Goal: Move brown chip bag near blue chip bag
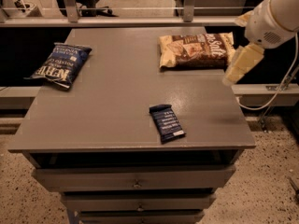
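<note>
The grey tabletop (112, 101) carries three packets. The brown chip bag (196, 50) lies flat at the tabletop's far right corner, its long side running along the far edge and its white lettering towards the right end. The blue chip bag (60, 64) lies flat near the tabletop's far left corner, set at an angle and hanging a little over the left edge. The two bags are well apart, with bare tabletop between them. A small dark blue bar wrapper (167, 122) lies towards the tabletop's near edge, right of its middle, touching neither bag.

The pincer (240, 64), a cream-coloured piece on the end of a white arm (275, 15), hangs in the air just off the tabletop's right edge, beside the right end of the brown chip bag and slanting down and to the left. It holds nothing. It is wide open.

Under the tabletop is a stack of drawers (135, 178).
</note>
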Available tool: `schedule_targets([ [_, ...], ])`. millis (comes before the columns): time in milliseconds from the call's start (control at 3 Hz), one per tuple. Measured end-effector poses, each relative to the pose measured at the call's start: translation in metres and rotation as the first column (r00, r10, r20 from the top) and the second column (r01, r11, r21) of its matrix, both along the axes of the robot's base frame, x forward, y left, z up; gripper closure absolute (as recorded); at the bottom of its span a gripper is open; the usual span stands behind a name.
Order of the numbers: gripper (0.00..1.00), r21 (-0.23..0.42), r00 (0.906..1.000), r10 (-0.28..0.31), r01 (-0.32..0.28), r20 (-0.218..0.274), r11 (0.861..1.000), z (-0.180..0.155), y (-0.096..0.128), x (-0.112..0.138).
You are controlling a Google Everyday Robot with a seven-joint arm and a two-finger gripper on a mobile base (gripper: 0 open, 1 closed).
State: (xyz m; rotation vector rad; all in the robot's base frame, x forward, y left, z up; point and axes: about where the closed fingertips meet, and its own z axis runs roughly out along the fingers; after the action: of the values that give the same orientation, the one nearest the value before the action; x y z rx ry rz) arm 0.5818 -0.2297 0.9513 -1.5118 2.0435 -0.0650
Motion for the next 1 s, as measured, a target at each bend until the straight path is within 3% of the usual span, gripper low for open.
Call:
schedule_targets([
  [333,0.0,0.102,0.9979,0.01,-0.017,0.063,0.995,-0.008,0.008,0.057],
  [667,0.0,0.185,0.9961,0.015,-0.031,0.087,0.982,-0.017,0.022,0.1],
  [1000,0.0,0.238,0.9969,0.017,-0.035,0.077,0.971,-0.035,0.04,0.132],
])
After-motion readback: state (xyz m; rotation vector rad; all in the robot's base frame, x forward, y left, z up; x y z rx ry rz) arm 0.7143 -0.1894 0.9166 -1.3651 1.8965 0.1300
